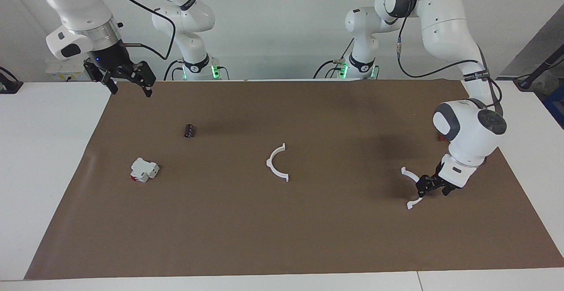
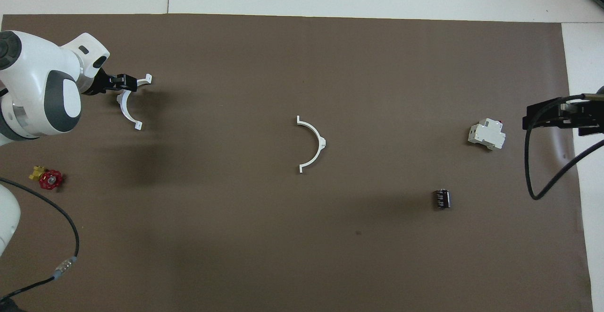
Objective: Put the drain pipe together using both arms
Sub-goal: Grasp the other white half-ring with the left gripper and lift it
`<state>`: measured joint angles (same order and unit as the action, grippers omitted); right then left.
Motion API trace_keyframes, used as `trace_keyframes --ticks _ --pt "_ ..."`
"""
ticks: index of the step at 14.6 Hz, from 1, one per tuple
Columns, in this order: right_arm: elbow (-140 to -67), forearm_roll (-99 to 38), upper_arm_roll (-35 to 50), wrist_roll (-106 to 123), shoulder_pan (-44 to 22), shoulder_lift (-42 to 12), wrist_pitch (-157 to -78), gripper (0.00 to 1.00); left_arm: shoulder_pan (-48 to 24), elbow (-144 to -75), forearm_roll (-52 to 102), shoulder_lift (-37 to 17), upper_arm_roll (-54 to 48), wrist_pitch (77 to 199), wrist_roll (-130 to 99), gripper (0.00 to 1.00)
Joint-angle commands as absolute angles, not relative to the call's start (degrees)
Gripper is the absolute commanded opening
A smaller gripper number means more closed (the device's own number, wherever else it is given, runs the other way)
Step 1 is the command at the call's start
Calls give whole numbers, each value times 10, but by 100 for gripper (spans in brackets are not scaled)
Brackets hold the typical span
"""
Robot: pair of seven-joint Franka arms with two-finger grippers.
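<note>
You were at the first step here: picking up one half of the drain pipe. The left gripper (image 1: 426, 188) was low at the half-ring (image 1: 413, 188) that lay on the brown mat (image 1: 282, 238) toward the left arm's end of the table. Its fingers stood between the curved middle and one end of this piece, but I could not tell whether they were already closed on it or only around it. The half-ring seemed to rest on the mat.

The other half-ring (image 1: 277, 163) lay near the middle of the mat, well apart from the first, and nothing touched it.

The right gripper (image 1: 128, 82) waited high over the mat's edge at the right arm's end, with its fingers spread wide and empty.

Next, in my judgement, you needed a firm hold on the thin arc before lifting, because such a piece can slip or turn. Then the right arm had to take the middle half-ring, so that the end tabs could meet.
</note>
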<state>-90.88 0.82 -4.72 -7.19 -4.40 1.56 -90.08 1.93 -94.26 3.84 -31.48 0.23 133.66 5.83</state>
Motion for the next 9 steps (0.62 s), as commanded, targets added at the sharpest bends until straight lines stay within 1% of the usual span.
trace_keyframes --ticks 1,2,6,7,8,9 --pt "-919 -3 -47 -62 -40 26 -897 100 18 -968 51 -305 4 1354 76 90" --pt "-919 -3 -47 -62 -40 26 -898 100 18 -973 51 -302 4 1353 77 99" --pt "-919 -3 -46 -62 -41 26 -897 100 16 -992 51 -296 5 1367 79 100" --pt "-919 -3 -47 -62 -41 26 -897 100 16 -992 50 -296 5 1376 79 97" --pt "-919 -3 -47 -62 -41 26 -897 100 16 -993 51 -297 4 1380 77 82" --pt "-919 -3 -47 -62 -40 26 -897 100 16 -994 51 -296 5 1380 78 60"
